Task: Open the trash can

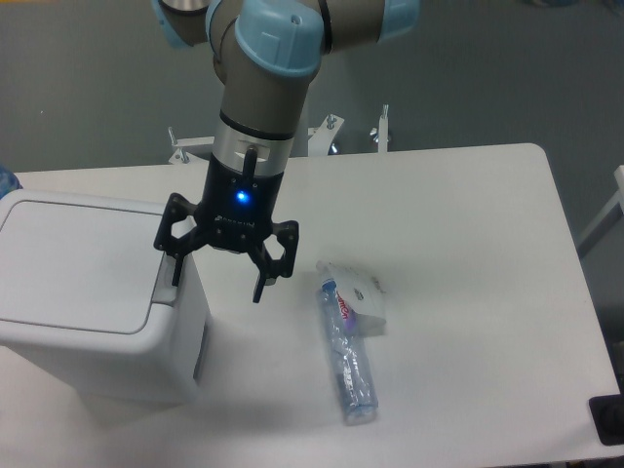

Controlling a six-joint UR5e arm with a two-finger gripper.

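Note:
The trash can [88,302] is a boxy white bin at the left of the table, its flat lid down. A grey push tab [166,290] shows on its right rim, partly covered by the gripper. My gripper [216,284] hangs open over the bin's right edge. Its left finger is over the tab and its right finger is over the table beside the bin. Nothing is held between the fingers.
A clear plastic bottle [347,356] lies on the table right of the gripper, with a small white packet [363,300] against its upper end. The white table [468,253] stretches to the right. A black object [608,419] sits at the lower right corner.

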